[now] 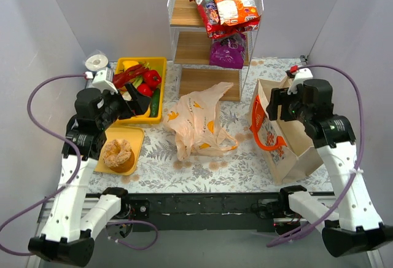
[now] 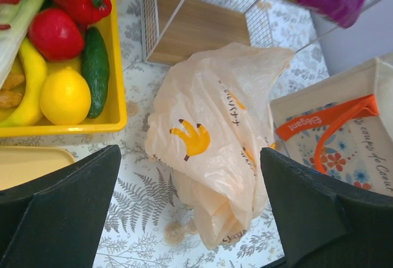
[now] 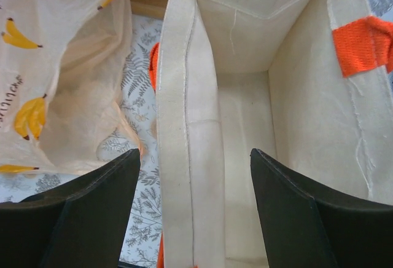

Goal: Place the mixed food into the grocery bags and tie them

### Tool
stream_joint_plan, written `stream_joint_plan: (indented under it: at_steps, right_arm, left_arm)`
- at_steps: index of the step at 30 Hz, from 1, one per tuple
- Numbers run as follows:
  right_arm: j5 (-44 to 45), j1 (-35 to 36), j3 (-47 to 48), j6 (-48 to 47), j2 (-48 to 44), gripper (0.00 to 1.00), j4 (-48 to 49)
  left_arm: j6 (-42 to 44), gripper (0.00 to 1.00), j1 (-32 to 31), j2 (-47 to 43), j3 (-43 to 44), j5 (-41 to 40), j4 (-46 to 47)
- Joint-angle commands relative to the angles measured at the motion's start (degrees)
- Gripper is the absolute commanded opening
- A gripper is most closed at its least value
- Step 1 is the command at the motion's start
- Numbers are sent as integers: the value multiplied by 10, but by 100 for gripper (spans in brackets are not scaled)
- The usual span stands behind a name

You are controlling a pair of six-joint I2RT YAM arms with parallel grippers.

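Both grippers were seen spread wide, and nothing was held in them. The right gripper (image 3: 195, 152) was hung over the beige tote (image 1: 288, 139), with one tote wall between its fingers. Whether the wall was touched could not be told. The left gripper (image 2: 190, 157) was held to the left of the peach plastic bag (image 1: 196, 120).

The step seemed to be holding the tote open. For this, only that one wall should be pinched, near its top. It should be pulled gently, so the tote is not tipped.

The tote was stood upright, mouth up, its long side running far to near. The plastic bag was laid flat mid-table; its mouth could not be made out. The crisp packets (image 1: 230, 3) and purple packet (image 1: 227, 51) were left on the wire shelf (image 1: 178, 34). The cucumber (image 2: 95, 71) was laid lengthwise, far to near, in the yellow tray (image 1: 161, 62).
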Motion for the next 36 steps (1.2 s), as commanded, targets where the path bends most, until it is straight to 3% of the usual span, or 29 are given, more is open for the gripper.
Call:
stream_joint_plan:
  at_steps: [1,10,12,13,14,15,16,17,20,24,29,33,36]
  right_arm:
    - [8,18,-14,0,15,81,14]
    - [119,120,-54,39,100,81,26]
    - [155,121,-61,43,111,74,43]
    - [165,121,-62,43,117,63,44]
    - [170,121,-57,40,118,35,44]
    - [164,122,-53,34,112,18,43]
    - [148,127,-50,23,104,7,48]
    - [128,131,-49,-5,93,1,54]
    - [31,142,-29,-42,46,1,64]
    - [-90,152,28,-48,32,1,8]
    - [-127,185,43,-57,10,1,-42]
    - [-187,207,29,-67,14,1,-34]
    - [-168,259,-4,-59,31,1,7]
  left_arm:
    - [10,98,-2,25,-23,31,32]
    - [0,98,-2,29,-54,58,61]
    - [2,98,-2,20,-63,61,60]
    - [4,98,-2,15,-65,62,58]
    - [7,98,-2,12,-65,64,50]
    - [13,98,-2,2,-65,65,44]
    - [16,98,-2,-2,-65,66,41]
    - [18,98,-2,-6,-64,67,34]
    - [24,98,-2,-16,-56,81,17]
    - [10,98,-2,-12,-35,137,-3]
    - [-3,98,-2,1,1,180,-19]
    - [-14,98,-2,12,26,209,-22]
    - [-33,98,-2,24,30,242,-2]
